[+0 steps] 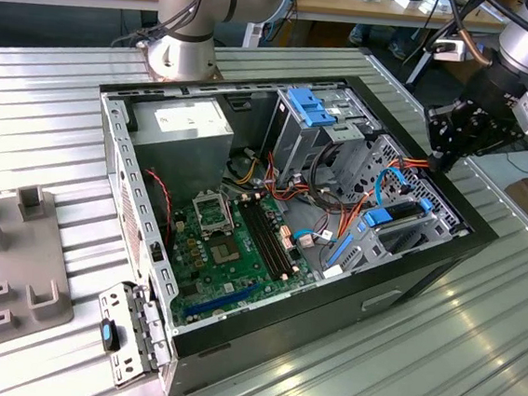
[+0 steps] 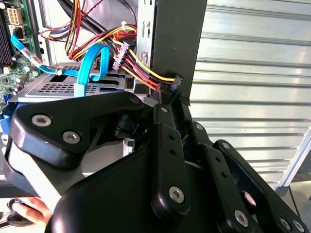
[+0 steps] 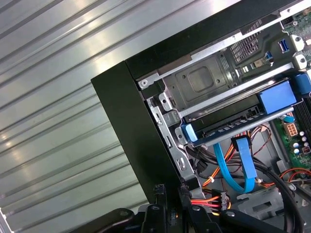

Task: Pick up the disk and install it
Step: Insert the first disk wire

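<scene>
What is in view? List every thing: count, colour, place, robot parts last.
computer case: one, black, on the table.
table: one, silver, under the case.
motherboard: one, green, on the case floor.
power supply box: one, grey, white label, inside the case.
drive cage: one, grey, light-blue latch, beside that box.
disk: one, dark, blue rails, in the case corner by the gripper.
cables: several, blue, orange, red, yellow, beside the disk.
fixture: one, grey, on the table, exterior view's left.
hand: one, a person's, past the case.
arms: two, silver-grey, one with its base past the case, one carrying the gripper.
gripper: one, black, at the case's right edge.
</scene>
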You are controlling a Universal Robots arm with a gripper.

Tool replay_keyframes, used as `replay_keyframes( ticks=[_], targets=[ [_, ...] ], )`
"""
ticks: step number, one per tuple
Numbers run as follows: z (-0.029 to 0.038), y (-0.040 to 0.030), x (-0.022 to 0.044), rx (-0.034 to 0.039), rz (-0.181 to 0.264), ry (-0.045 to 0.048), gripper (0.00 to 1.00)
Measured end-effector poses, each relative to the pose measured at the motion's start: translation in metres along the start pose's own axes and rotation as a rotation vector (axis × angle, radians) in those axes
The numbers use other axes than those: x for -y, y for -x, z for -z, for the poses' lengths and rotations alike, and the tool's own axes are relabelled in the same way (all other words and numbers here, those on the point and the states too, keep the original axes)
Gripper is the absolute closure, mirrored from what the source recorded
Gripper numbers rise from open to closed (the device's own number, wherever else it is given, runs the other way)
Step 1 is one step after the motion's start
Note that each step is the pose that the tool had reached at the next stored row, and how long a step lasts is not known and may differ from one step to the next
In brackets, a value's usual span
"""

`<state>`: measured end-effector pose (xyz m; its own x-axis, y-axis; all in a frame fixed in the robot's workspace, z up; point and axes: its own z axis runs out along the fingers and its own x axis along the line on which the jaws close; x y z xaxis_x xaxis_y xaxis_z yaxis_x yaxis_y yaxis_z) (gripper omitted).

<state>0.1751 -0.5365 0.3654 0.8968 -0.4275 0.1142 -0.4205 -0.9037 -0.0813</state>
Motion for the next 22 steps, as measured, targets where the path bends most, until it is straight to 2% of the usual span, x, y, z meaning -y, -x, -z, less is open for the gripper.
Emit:
replay_keyframes(
  ticks=[8,10,22],
  targets=[
    [0.0000,-0.0002,0.0001,-0.0001,0.000,0.0001,0.77],
    [0.0001,0.0011,-0.0007,0.0007,0.000,-0.0041,0.77],
    [-0.0011,0.0014,-0.0008,-0.0006,0.000,-0.0044,0.77]
  ],
)
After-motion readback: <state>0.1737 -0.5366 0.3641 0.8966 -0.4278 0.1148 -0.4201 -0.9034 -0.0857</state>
